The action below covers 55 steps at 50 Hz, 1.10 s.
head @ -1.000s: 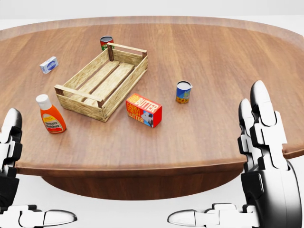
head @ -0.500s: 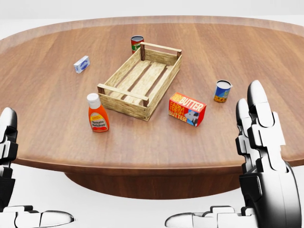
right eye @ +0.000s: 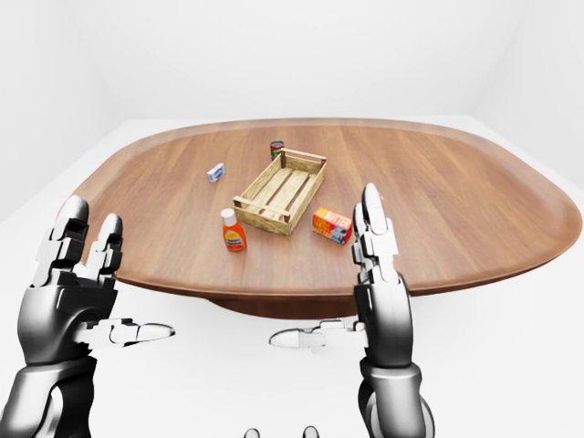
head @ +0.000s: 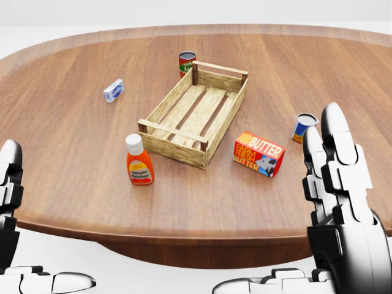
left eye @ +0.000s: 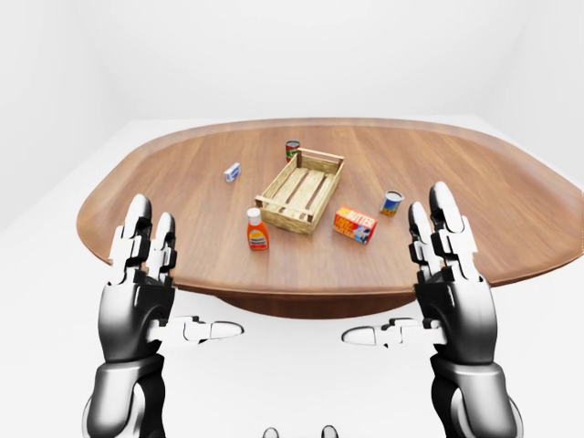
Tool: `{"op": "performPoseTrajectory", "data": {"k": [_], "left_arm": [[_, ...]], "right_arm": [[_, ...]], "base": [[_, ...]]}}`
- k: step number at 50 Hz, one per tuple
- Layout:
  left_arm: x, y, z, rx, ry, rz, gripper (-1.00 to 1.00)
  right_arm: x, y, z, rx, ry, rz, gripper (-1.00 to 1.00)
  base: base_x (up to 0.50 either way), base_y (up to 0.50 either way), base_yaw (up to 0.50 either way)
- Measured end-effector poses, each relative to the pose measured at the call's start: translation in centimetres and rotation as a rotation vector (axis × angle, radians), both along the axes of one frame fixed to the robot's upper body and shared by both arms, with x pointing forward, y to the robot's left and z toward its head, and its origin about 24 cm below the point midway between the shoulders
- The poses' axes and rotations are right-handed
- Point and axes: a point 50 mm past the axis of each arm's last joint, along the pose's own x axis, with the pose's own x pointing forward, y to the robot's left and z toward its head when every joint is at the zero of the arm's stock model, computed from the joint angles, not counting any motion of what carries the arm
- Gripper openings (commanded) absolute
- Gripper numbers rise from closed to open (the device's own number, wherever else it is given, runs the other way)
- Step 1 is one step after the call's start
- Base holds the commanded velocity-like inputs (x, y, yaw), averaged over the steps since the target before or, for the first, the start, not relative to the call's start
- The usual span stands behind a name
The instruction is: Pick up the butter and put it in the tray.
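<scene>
Two earlier head views set against the present one show the whole scene sliding to the right of the picture and growing slightly; all the things keep their spacing, so the base has moved, not the things. Judgement: the robot is on approach and lining up, and no grasp has begun.

Count on the tabletop (head: 73, 159): one butter box (head: 259, 154), one wooden tray (head: 196, 113), one ketchup bottle (head: 139, 160), two cans, one small blue-and-white box (head: 113, 90). The red-and-green can (head: 187, 62) stands just beyond the tray's far end; the blue-and-yellow can (head: 303, 127) stands right of the butter box.

The butter box lies on the tabletop just beside the tray's near right corner, outside it. The tray holds nothing.

Left hand (left eye: 141, 287) and right hand (left eye: 449, 278) are raised short of the table edge, fingers apart and upright, thumbs turned inward, holding nothing.
</scene>
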Motion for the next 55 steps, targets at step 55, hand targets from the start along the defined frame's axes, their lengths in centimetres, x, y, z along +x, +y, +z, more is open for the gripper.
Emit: {"op": "performPoseTrajectory", "data": {"k": [55], "left_arm": [[-0.24,-0.05,0.16,0.004,-0.006,-0.002,1.0]], "right_arm": [[0.18,-0.24,-0.3,0.022,0.016,0.008,0.98]], "base": [[0.5,0.0,0.0]]}}
